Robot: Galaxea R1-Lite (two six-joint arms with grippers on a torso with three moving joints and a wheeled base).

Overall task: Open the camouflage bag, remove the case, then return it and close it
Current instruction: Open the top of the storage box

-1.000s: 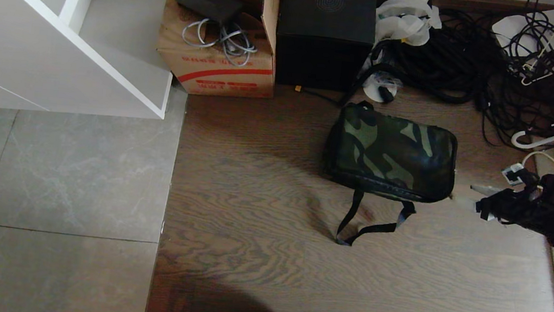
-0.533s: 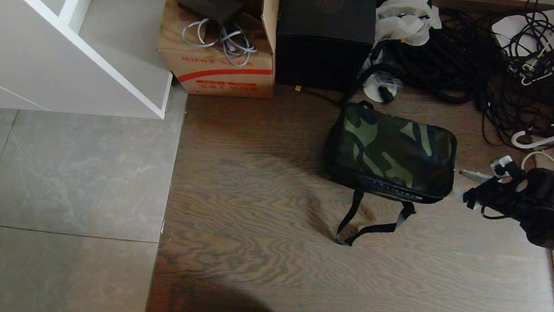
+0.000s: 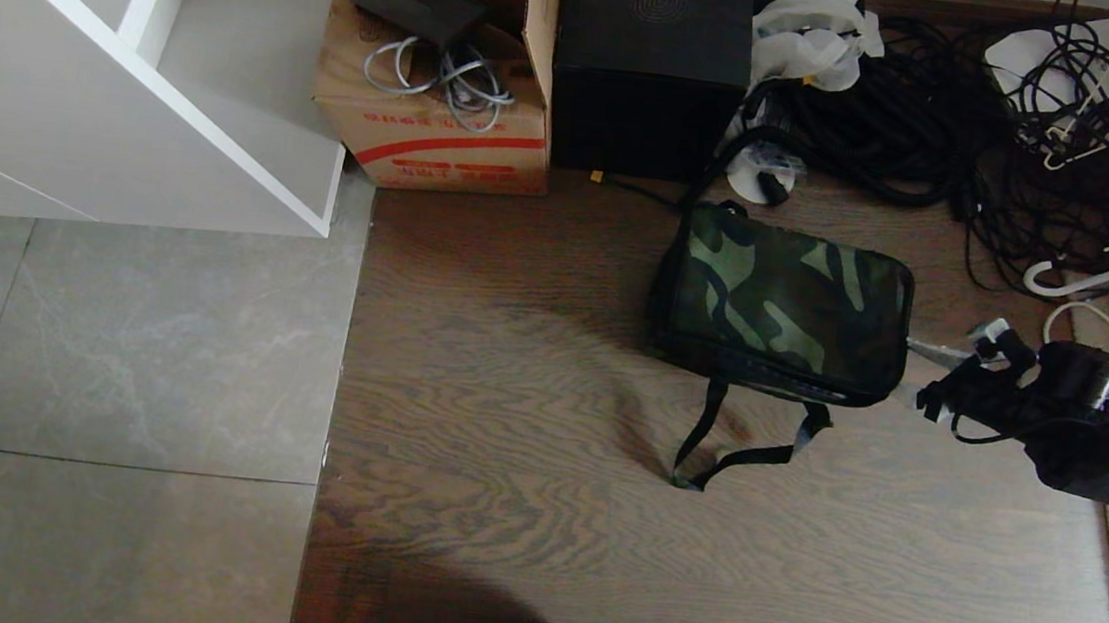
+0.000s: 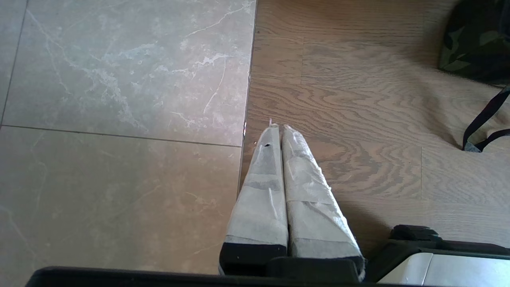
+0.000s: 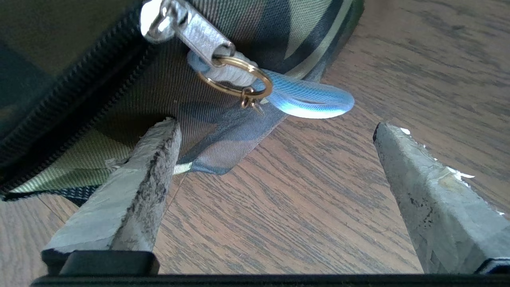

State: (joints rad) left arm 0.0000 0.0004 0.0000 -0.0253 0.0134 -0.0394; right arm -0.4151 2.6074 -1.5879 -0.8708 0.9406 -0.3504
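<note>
While 1 camouflage bag [image 3: 784, 305] lies zipped, seemingly, the right pincer [image 5: 275, 131] gapes by its 1 zipper pull [image 5: 195, 34].

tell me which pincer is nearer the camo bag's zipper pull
Right. The right pincer is open at the bag's right end, just short of the zipper pull. The left pincer is shut over bare floor, well off from the camouflage bag.

Head overhead, wrists low; shared camouflage bag [image 3: 784, 307] (floor)
</note>
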